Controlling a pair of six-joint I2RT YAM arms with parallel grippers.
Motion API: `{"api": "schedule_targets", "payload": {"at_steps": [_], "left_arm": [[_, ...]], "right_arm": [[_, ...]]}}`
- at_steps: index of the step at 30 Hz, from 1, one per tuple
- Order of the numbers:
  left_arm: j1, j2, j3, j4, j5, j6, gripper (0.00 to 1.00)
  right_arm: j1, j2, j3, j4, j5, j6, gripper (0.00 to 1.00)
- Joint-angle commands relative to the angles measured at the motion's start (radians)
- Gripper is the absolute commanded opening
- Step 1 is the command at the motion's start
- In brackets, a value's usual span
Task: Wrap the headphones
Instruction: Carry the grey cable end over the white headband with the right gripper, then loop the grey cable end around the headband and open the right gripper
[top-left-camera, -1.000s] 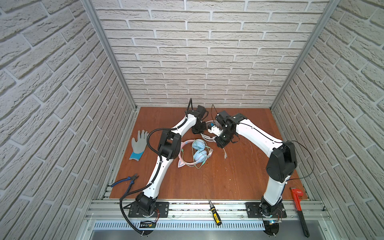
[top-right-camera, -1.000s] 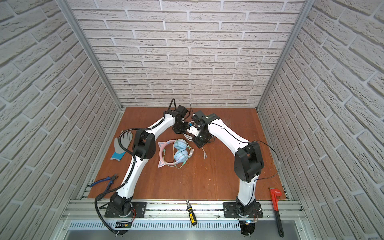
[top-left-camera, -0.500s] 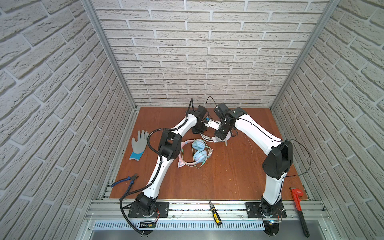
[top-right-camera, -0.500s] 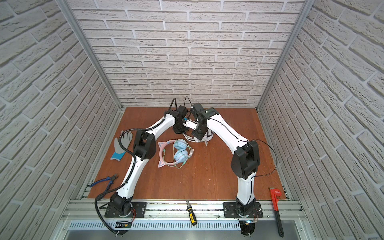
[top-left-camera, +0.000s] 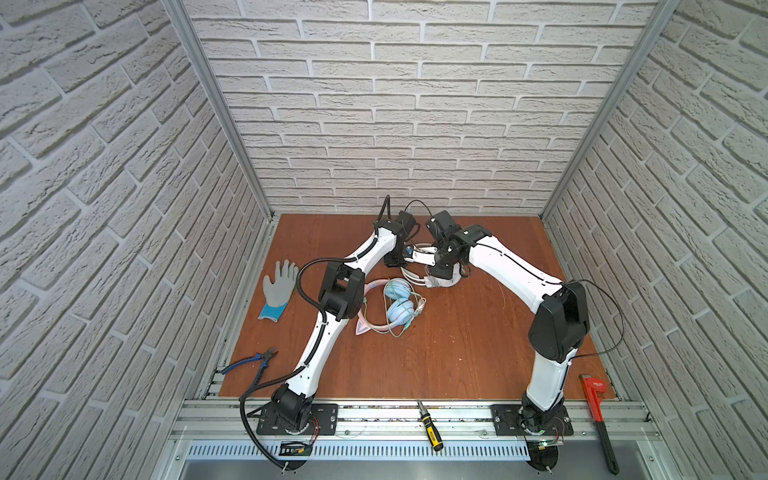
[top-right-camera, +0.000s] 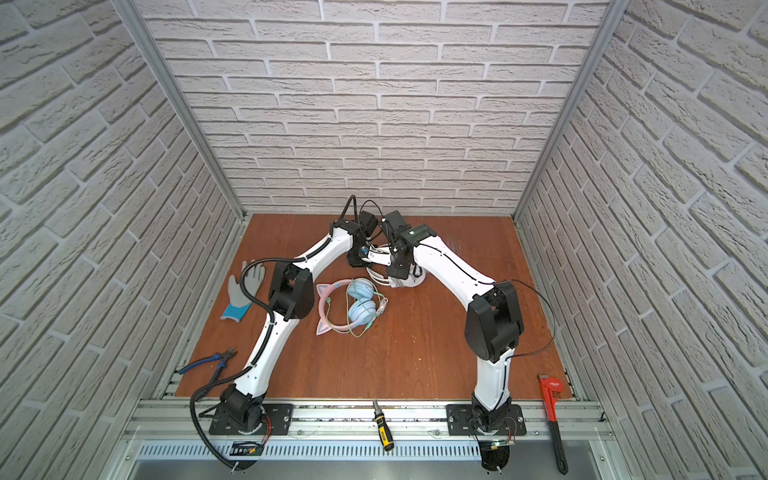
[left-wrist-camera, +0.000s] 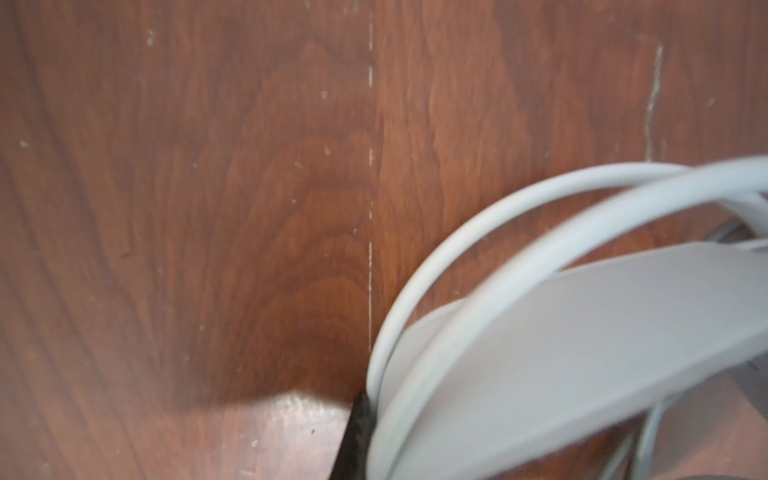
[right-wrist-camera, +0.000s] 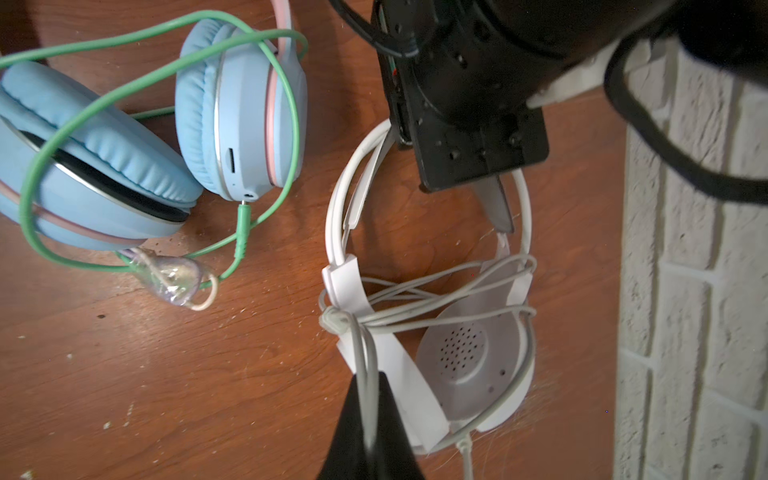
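Right gripper (right-wrist-camera: 368, 388) is pinched tight on the white cable (right-wrist-camera: 436, 309). Left gripper (top-left-camera: 399, 259) clamps the band of the white headphones (top-left-camera: 441, 281), which lie upper centre in both top views; the pink cat-ear headphones (top-left-camera: 400, 309) sit just lower left, green cable (right-wrist-camera: 244, 232) looped round them.

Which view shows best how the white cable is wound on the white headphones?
The right wrist view: the white cable crosses the white headphones several times, and the right tool pinches one strand. The left wrist view shows mainly the headphones' band. In both top views the arms mostly hide it.
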Motion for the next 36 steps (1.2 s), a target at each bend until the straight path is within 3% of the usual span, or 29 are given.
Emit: {"api": "schedule_targets", "payload": {"at_steps": [1,9,15,23,36], "left_arm": [[-0.007,0.033,0.019,-0.047,0.002,0.022,0.0],[-0.008,0.03,0.022,-0.058,0.002,0.042,0.0],[-0.009,0.03,0.025,-0.06,0.011,0.046,0.0],[-0.009,0.026,0.025,-0.065,0.017,0.05,0.0],[-0.009,0.019,0.025,-0.07,0.037,0.055,0.0]], "right_arm": [[0.011,-0.059,-0.019,0.153,0.021,-0.122,0.05],[0.002,-0.023,-0.071,0.347,0.109,-0.226,0.05],[-0.022,-0.018,-0.139,0.549,0.1,-0.302,0.05],[-0.06,-0.012,-0.216,0.728,0.043,-0.357,0.05],[-0.176,0.045,-0.248,0.806,-0.094,-0.288,0.05]]}}
